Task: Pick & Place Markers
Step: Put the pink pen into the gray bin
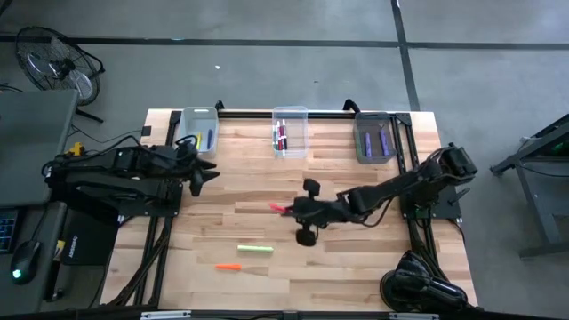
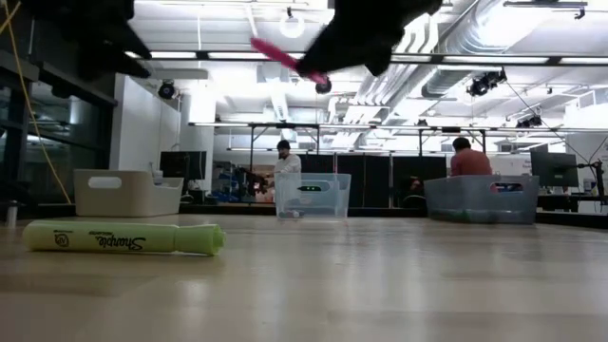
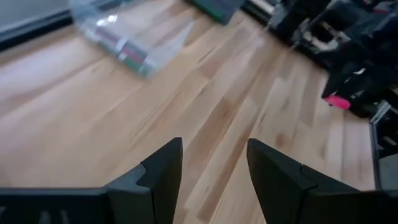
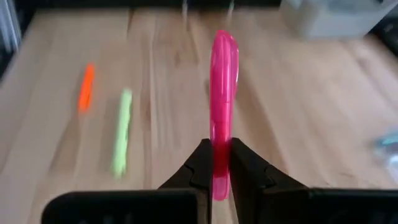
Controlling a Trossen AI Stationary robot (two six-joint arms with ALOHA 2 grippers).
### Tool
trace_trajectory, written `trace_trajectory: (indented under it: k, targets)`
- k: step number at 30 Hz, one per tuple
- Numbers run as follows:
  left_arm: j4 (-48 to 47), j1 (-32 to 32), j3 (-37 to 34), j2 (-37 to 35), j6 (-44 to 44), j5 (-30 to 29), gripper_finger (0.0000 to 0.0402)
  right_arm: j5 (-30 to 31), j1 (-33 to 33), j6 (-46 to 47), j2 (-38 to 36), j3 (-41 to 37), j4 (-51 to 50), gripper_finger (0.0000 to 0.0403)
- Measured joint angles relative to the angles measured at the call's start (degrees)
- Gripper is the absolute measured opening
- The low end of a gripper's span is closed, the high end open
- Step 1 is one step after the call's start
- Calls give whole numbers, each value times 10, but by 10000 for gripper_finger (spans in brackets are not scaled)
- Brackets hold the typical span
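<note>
Gripping a slim pink marker (image 4: 222,106), the right gripper (image 1: 286,210) hangs above the wooden table (image 1: 356,258).
Left gripper (image 1: 212,172), fingers spread and empty, waits near the table's left edge.

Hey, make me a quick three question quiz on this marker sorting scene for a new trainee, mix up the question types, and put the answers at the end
1. True or false: the right gripper is shut on a pink marker.
2. Multiple choice: which markers lie loose on the table? A) a light green marker and an orange marker; B) two purple ones; C) none.
3. Fill in: the left gripper hovers over the table's left side with its fingers ____.

Key
1. True; the low view shows it lifted off the wood.
2. A; both lie near the front edge, apart from each other.
3. Open, holding nothing.
</note>
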Motion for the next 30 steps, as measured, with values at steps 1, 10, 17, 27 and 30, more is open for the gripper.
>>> trace_trajectory:
  k: [1,10,17,27,30]
  targets:
    - [13,0,0,2,8,2,176,1,-5,-1,-4,0,15,23]
    - [168,0,0,61,82,57,176,-1,-54,-28,-6,1,187,23]
    - [307,0,0,139,114,116,176,-20,-84,-43,-6,1,281,23]
    - [502,0,0,237,133,170,176,-21,-96,-63,-6,1,348,22]
    - [552,0,1,259,134,171,176,-21,-96,-66,-6,1,355,22]
